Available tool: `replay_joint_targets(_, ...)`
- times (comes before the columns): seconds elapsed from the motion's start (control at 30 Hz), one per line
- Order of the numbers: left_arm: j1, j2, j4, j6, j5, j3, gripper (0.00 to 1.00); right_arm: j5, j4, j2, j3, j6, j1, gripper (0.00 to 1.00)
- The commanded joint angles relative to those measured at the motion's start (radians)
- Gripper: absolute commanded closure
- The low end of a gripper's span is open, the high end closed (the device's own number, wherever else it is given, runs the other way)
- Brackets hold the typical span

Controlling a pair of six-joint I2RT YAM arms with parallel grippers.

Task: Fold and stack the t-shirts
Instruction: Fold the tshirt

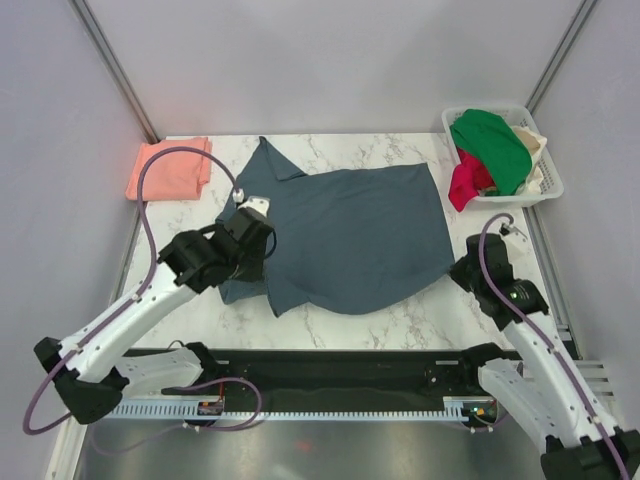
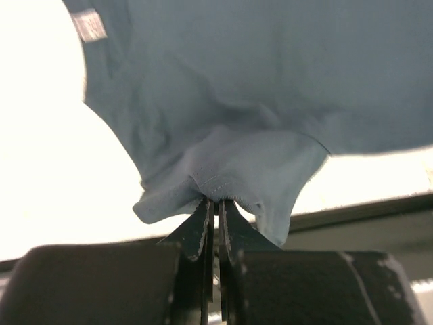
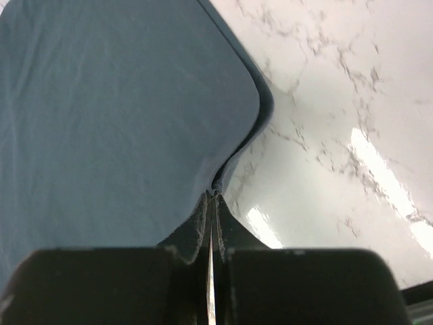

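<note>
The large slate-blue t-shirt [image 1: 350, 235] lies spread on the marble table, partly folded, a sleeve pointing to the far left. My left gripper [image 1: 262, 238] is shut on a bunched hem fold of the slate-blue t-shirt [image 2: 237, 162] at its left side and holds it lifted. My right gripper [image 1: 462, 270] is shut on the edge of the slate-blue t-shirt [image 3: 122, 115] at its near right corner, well above the table. The salmon-pink t-shirt [image 1: 168, 168] lies folded at the far left corner.
A white basket [image 1: 548, 186] at the far right holds green, red and cream garments. Bare marble table [image 1: 420, 320] shows near the front edge and to the right [image 3: 338, 122]. Grey walls enclose the table on three sides.
</note>
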Motion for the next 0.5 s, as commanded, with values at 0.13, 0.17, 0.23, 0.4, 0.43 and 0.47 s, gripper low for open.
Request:
replay_joint_targets(0.13,0.228,0.164,0.262,0.342,0.083,0.063,0.98,0.095,0.215,0.301,0.172,-0.135,-0.008,1.00)
replay_joint_targets(0.17,0.261,0.184,0.273,0.351,0.092,0.072,0.98,0.100,0.236,0.323,0.182,-0.141,-0.010,1.00)
replay_joint_targets(0.23,0.318,0.248,0.308,0.383,0.109,0.103,0.98,0.092,0.261,0.384,0.204,-0.156,-0.034,1.00)
replay_joint_targets(0.4,0.412,0.385,0.329,0.449,0.157,0.209,0.98,0.020,0.353,0.504,0.238,-0.192,-0.111,1.00)
replay_joint_targets(0.43,0.421,0.434,0.330,0.457,0.157,0.244,0.98,0.005,0.361,0.540,0.241,-0.195,-0.132,1.00)
replay_joint_targets(0.47,0.438,0.454,0.330,0.465,0.163,0.261,0.98,-0.005,0.384,0.557,0.245,-0.196,-0.141,1.00)
